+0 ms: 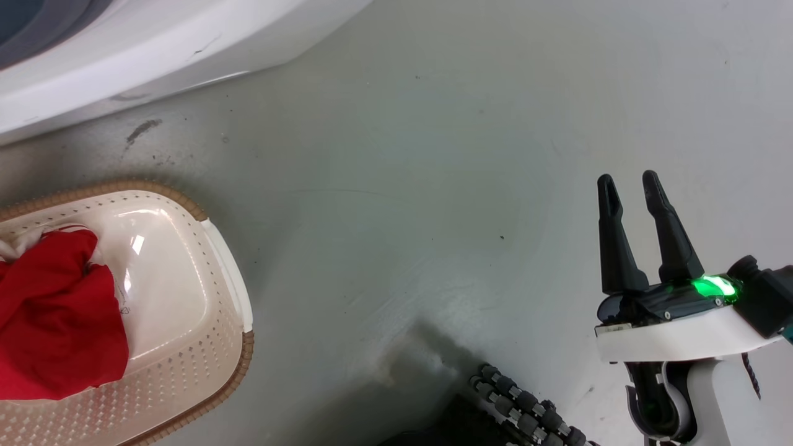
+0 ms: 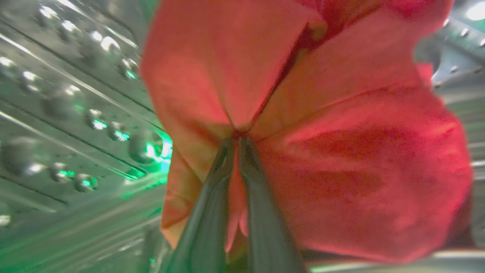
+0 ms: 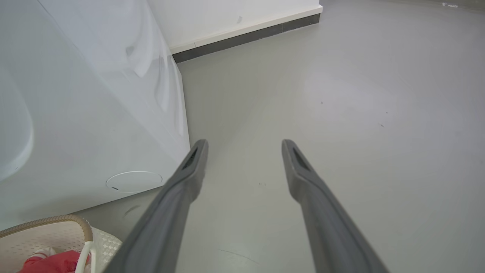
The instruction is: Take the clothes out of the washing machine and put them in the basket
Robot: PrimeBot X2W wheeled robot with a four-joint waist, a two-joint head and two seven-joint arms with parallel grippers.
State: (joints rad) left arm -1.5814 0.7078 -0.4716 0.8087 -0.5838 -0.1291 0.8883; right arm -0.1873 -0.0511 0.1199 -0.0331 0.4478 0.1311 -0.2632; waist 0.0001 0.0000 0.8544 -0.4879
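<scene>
The clothes [image 1: 56, 322] are in two places: a bright red bundle lies in the basket [image 1: 214, 347], which stands on the floor [image 1: 403, 186] near the washing machine [image 1: 124, 68]. A second red garment [image 2: 341, 151] hangs inside the steel drum [image 2: 75, 113], pinched between the closed fingers of the left gripper [image 2: 237, 138]. The right gripper [image 1: 627, 178] hovers over the floor well apart from the basket, fingers spread and holding nothing.

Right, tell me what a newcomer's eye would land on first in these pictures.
The bright red garment looms largest in the left wrist view, pinched between the left gripper's shut fingers inside the shiny steel drum. In the head view a red heap lies in the cream basket at the lower left. The right gripper hangs open above the grey floor at the lower right, its green light glowing.
</scene>
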